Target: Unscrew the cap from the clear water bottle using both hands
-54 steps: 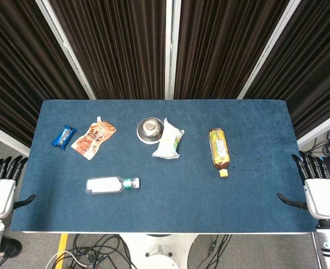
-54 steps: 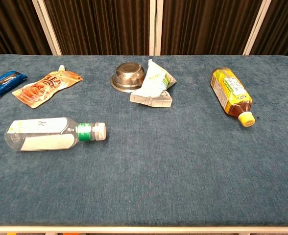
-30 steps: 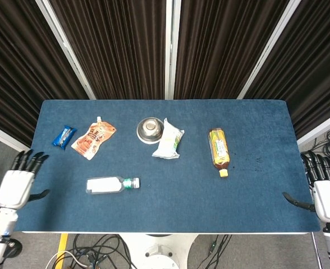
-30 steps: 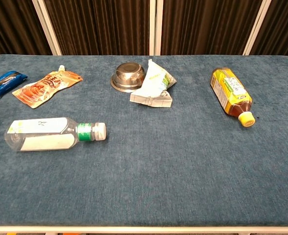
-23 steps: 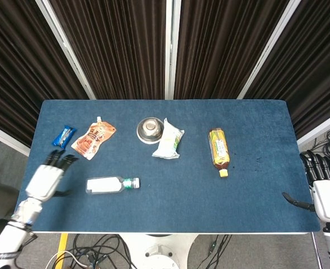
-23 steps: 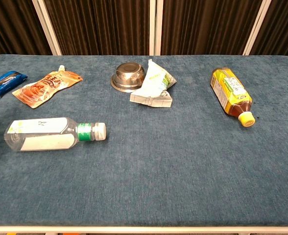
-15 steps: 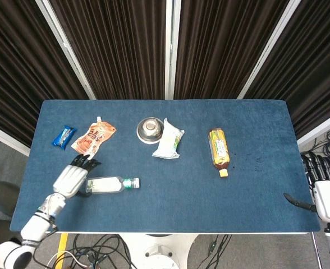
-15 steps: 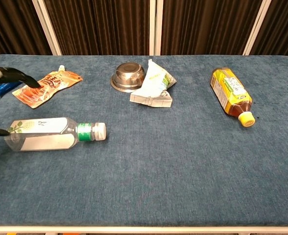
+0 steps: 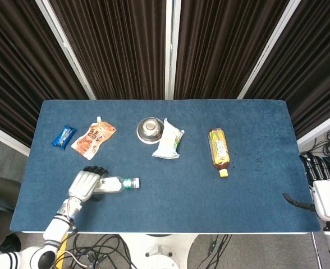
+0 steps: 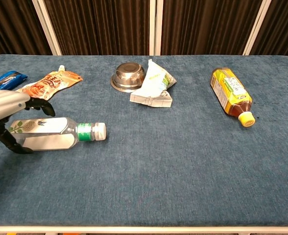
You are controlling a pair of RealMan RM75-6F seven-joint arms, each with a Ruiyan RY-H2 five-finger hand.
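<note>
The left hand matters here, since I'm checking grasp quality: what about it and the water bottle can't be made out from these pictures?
- Head view: the left hand covers the base end of the water bottle, so finger contact is hidden.
- Chest view: the left hand is cut off by the left edge, and whether its fingers press the water bottle cannot be told.
- Both views: the cap is too small to show whether it is sealed.

Deep blue desk [image 10: 183, 161]. Clear water bottle [image 10: 51, 133] — white cap, green neck band. Amber bottle [image 10: 230, 91] — yellow cap. Orange pouch [image 10: 45, 86], silver bowl [image 10: 128, 76], blue wrapper [image 10: 6, 78].
</note>
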